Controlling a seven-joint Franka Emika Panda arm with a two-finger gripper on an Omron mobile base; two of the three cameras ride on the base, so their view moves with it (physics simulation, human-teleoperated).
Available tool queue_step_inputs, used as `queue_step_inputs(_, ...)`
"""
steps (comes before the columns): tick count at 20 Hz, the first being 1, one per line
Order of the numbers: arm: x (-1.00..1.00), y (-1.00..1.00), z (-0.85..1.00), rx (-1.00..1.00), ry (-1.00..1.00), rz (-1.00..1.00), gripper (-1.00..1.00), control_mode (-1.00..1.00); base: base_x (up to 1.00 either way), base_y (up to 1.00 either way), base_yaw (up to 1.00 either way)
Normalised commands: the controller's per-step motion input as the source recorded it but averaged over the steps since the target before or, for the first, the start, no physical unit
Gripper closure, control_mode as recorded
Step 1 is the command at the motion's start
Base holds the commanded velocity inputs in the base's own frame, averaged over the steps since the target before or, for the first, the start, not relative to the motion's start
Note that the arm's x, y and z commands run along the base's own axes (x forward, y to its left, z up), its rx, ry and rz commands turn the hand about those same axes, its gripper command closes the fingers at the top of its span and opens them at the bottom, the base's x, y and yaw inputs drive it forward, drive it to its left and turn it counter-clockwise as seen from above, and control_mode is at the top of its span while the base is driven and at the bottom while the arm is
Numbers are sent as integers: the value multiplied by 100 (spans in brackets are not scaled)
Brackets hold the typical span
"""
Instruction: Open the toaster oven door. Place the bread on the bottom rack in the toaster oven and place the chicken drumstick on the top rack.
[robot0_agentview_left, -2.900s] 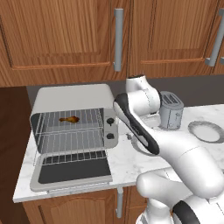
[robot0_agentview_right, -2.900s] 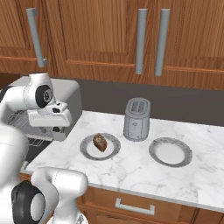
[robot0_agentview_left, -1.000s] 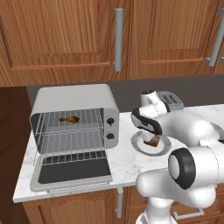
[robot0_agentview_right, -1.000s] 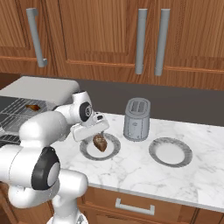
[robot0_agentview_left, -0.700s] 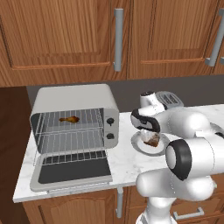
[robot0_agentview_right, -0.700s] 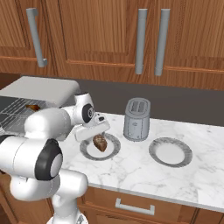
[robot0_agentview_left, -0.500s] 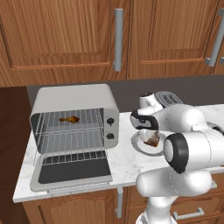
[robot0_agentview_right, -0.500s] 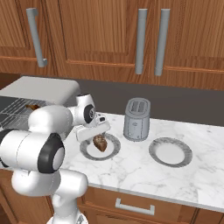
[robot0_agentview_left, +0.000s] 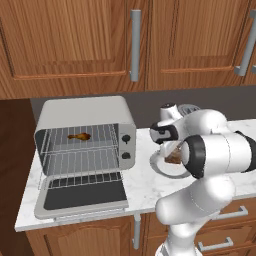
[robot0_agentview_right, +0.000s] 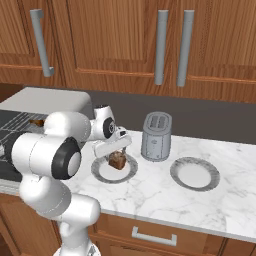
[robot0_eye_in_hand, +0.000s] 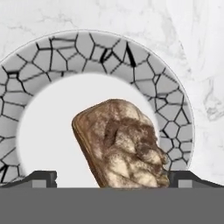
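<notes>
two-finger gripper spread wide, straddling brown crusty bread on grey mosaic-rimmed plate, right of open light-grey toaster oven.

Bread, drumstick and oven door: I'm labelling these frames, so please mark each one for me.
bread (robot0_eye_in_hand: 124, 146): hand view, middle of its crusty top.
drumstick (robot0_agentview_left: 80, 136): left base view, its thick end, on the oven's upper shelf.
oven door (robot0_agentview_left: 82, 196): left base view, dark glass of the lowered panel.
</notes>
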Motion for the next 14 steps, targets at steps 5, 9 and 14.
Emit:
queue_step_inputs(5, 8, -5, -37, 0, -1, 0, -100, -100, 0, 0, 0)
queue_step_inputs(9, 0, -9, -31, 1, 0, 0, -100, -100, 0, 0, 0)
queue_step_inputs(14, 2, -8, -16, 0, -1, 0, -100, -100, 0, 0, 0)
